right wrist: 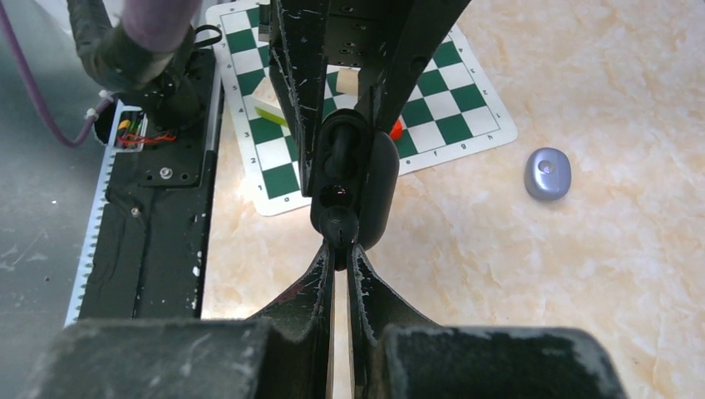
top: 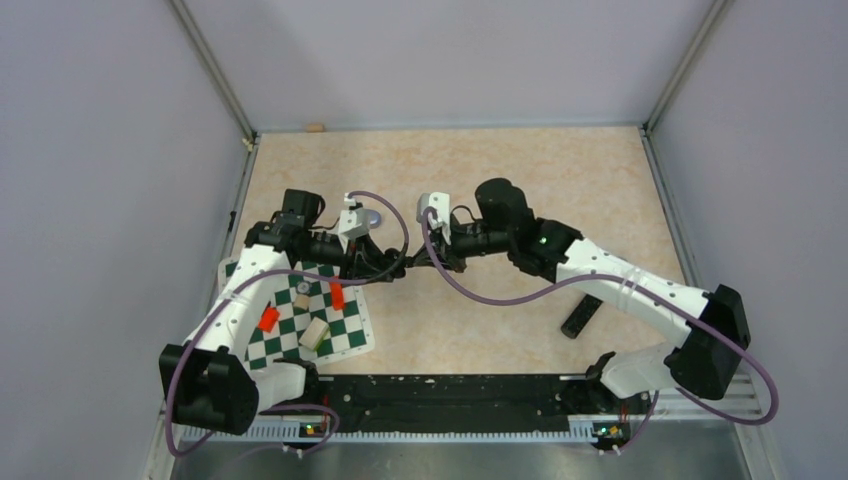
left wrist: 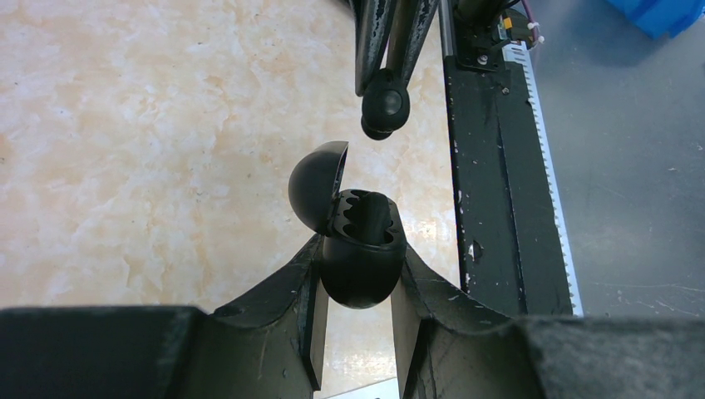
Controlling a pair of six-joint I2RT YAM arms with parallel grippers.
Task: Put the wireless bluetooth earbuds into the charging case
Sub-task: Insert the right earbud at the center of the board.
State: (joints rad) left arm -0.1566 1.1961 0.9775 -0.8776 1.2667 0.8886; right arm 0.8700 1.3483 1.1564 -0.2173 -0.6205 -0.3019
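Observation:
The charging case [left wrist: 362, 278] here is black and egg-shaped. My left gripper [left wrist: 359, 253] is shut on its lower body and holds it above the table with the hinged lid [left wrist: 316, 183] swung open. Its scalloped inside is dark, and I cannot tell whether an earbud sits in it. My right gripper [right wrist: 341, 249] is shut on a small black earbud [right wrist: 339, 223], held right at the case [right wrist: 376, 187] opening. In the left wrist view that earbud [left wrist: 384, 108] hangs a short way in front of the open mouth. In the top view both grippers [top: 385, 262] [top: 440, 258] meet tip to tip at mid-table.
A bluish-grey oval pebble-shaped object [right wrist: 547, 173] [top: 372, 215] lies on the table beyond the grippers. A green-and-white chessboard mat [top: 300, 320] with red pieces [top: 268, 318] and small blocks lies under the left arm. A long black cylinder [top: 582, 316] lies by the right arm.

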